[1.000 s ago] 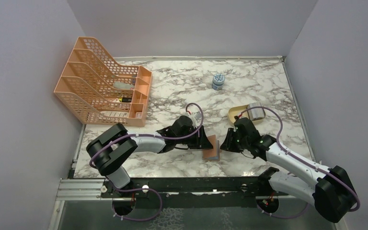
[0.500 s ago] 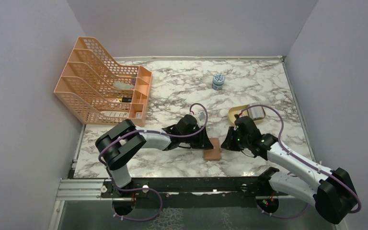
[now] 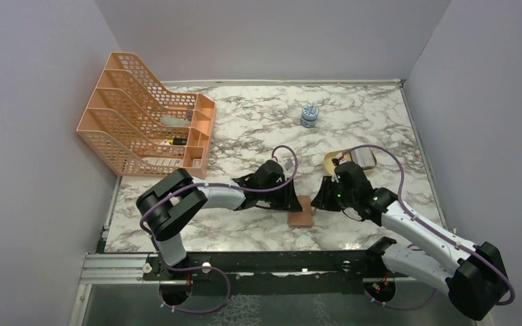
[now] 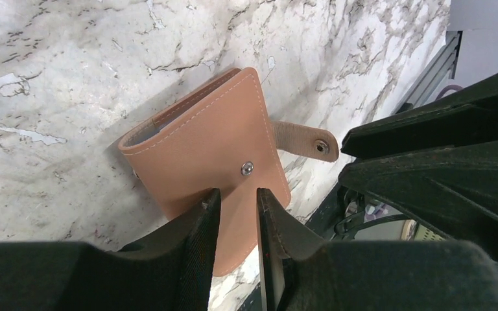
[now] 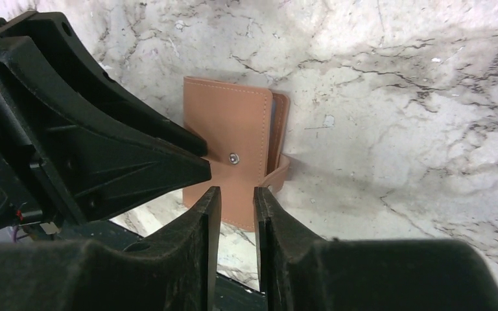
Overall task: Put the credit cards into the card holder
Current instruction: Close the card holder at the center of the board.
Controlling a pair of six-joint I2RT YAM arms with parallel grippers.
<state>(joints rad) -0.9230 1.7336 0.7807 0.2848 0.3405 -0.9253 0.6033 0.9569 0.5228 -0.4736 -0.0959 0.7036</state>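
We found the card holder (image 3: 302,211) lying on the marble table (image 3: 245,115), toward the front edge, btw. the two arms' tips. It was folded shut, tan cover up. The snap stud (image 4: 247,168) was bare on the cover. The strap (image 4: 301,139) was unfastened and stuck out to one side. In the right wrist view a bluish sliver (image 5: 272,126) showed btw. the covers at the open edge; we couldn't tell what it was.

The left gripper (image 4: 237,197) sat low at the holder's left side. Its fingers were almost together, w/ only a narrow slit btw. them and nothing clamped. The tips hung over the cover just short of the stud; contact w/ the leather we couldn't tell. The right gripper (image 5: 235,193) came in from the holder's right side in the same state: fingers nearly closed, thin slit, nothing held, tips just short of the stud. Each wrist view showed the other gripper's black body close by.

Elsewhere, an orange file rack (image 3: 146,129) stood at the far left, a small blue-white jar (image 3: 308,115) at the back, and a beige tray (image 3: 331,161) w/ a grey block (image 3: 362,157) just behind the right arm.
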